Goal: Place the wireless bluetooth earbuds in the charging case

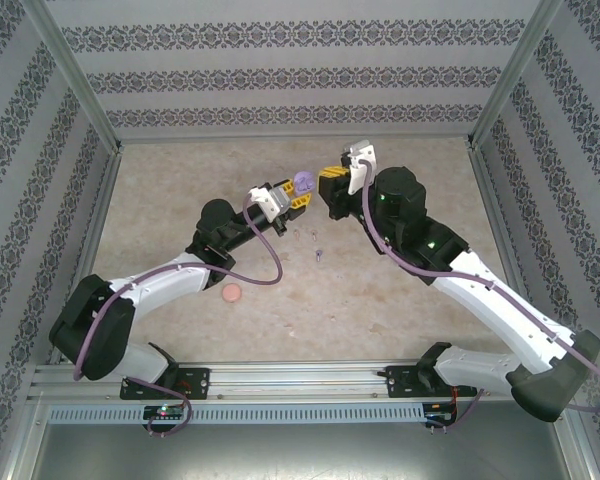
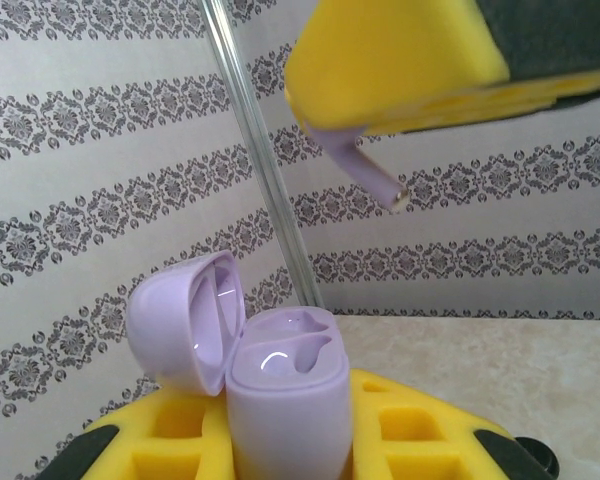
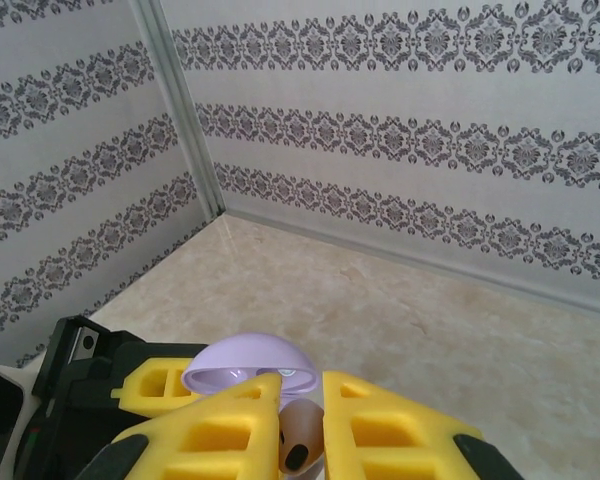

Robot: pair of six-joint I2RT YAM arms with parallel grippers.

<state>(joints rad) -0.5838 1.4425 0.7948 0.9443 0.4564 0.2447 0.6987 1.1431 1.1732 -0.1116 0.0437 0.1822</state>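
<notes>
The left arm is stretched from the near left corner toward the middle of the table [image 1: 380, 300], elbow bent, its wrist turned toward the right arm. The left gripper [image 1: 292, 197] is closed around the lower body of the purple charging case [image 2: 285, 400], which is held upright between the yellow fingers [image 2: 180, 440]. The lid [image 2: 185, 320] is swung open to one side, and the two glossy wells are exposed.

The right arm is reached in from the near right corner, folded at the elbow, so that the right gripper [image 1: 330, 180] is brought just beside and slightly above the case. Its yellow pads are pressed together on a purple earbud [image 2: 365, 170], which is pinched by the head, with the stem slanting down toward the open case. The earbud is kept clear of the case; no contact is seen.

On the table, a second purple earbud [image 1: 320, 253] is seen lying below the two grippers, and a pink disc [image 1: 232, 294] is placed nearer the left arm, well apart from the case. The space is enclosed by patterned walls [image 1: 280, 80], with a metal corner post [image 2: 265, 180] visible behind the case.
</notes>
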